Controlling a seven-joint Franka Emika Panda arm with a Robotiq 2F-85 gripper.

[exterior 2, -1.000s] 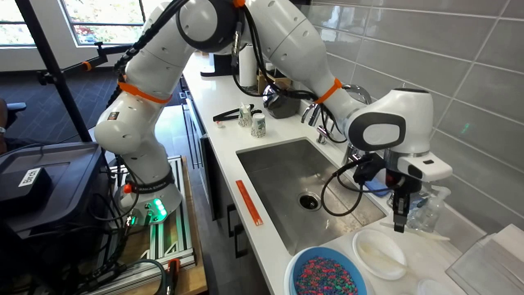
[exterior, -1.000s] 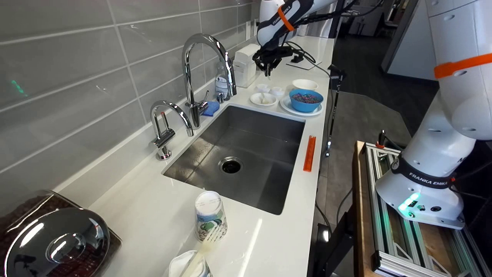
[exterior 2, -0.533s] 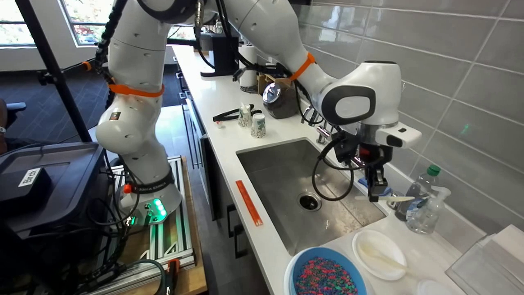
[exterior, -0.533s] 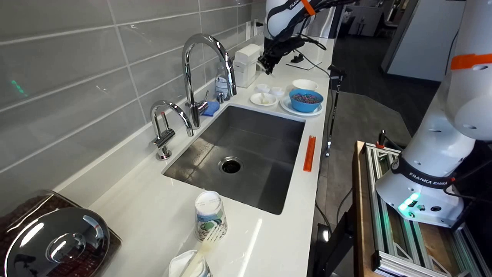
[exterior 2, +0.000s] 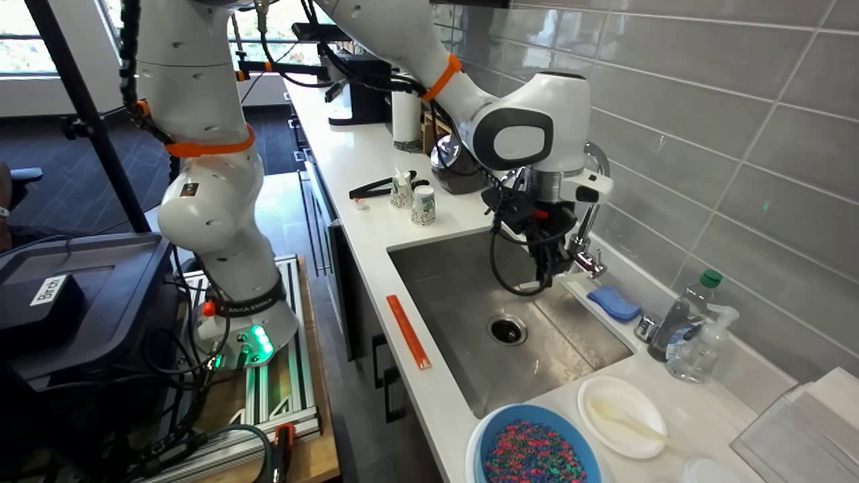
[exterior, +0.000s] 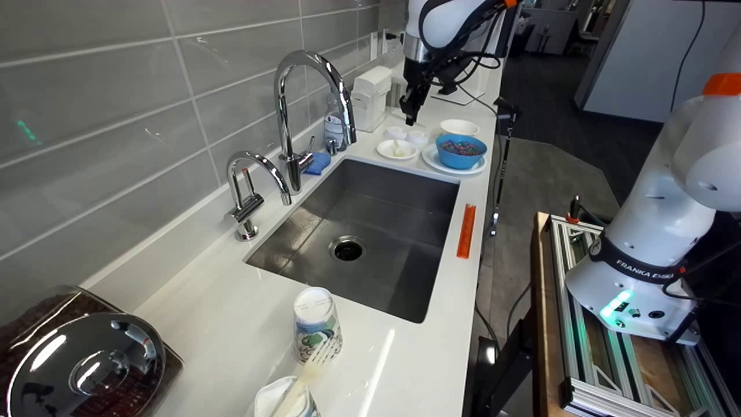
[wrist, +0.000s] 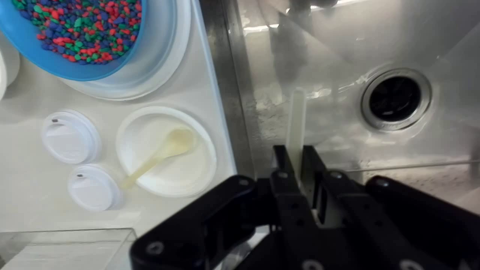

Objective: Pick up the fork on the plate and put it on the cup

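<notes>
My gripper is shut on a thin pale utensil, whose end sticks out past the fingertips; its other end is hidden, so I cannot tell its kind. In both exterior views the gripper is raised; the wrist view has the sink below it. The white plate holds a pale spoon and lies beside the sink. A patterned white cup stands upside down. A similar cup beside it holds a pale fork, tines up. Both cups show beyond the sink.
The sink lies between the plate and the cups, with tall faucets on the wall side. A blue bowl of coloured bits, lidded cups, a soap bottle and an orange strip are around it.
The gripper has travelled with the pale utensil from near the soap bottles and plate, back over the sink in the direction of the cups. The plate, spoon and cups have not moved.
</notes>
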